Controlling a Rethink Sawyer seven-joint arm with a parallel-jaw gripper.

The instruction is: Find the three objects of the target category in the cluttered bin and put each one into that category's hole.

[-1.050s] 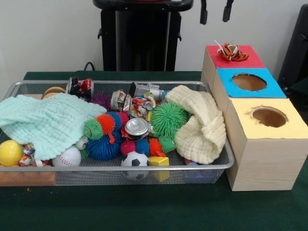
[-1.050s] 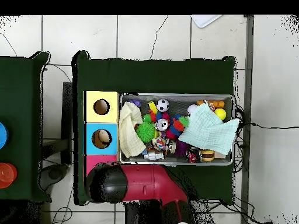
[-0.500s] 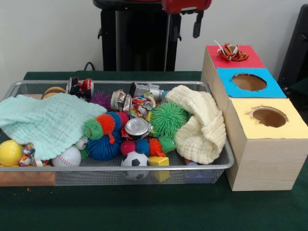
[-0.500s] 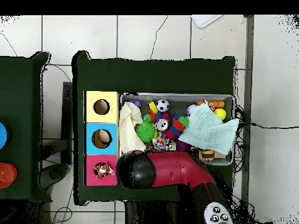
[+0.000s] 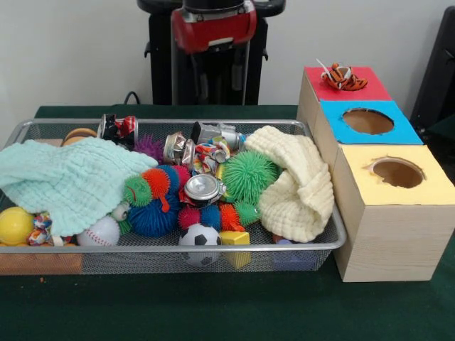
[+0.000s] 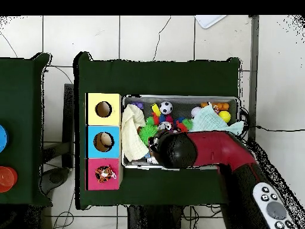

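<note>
We see the mint cloth (image 5: 71,181) left of the jaws, crushed cans (image 5: 202,188) in the wire bin (image 5: 178,252) beneath them; the jaws (image 5: 217,71) hover above, width impossible to tell. Right, a tiger toy (image 5: 343,77) blocks the red hole. We judge searching underway; next, descend.

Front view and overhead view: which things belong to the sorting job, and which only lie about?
Job: wire bin, crushed can, green spiky ball, red box, blue box, yellow box, tiger toy.
Lying about: side table, blue disc, orange disc, white object on floor.
</note>
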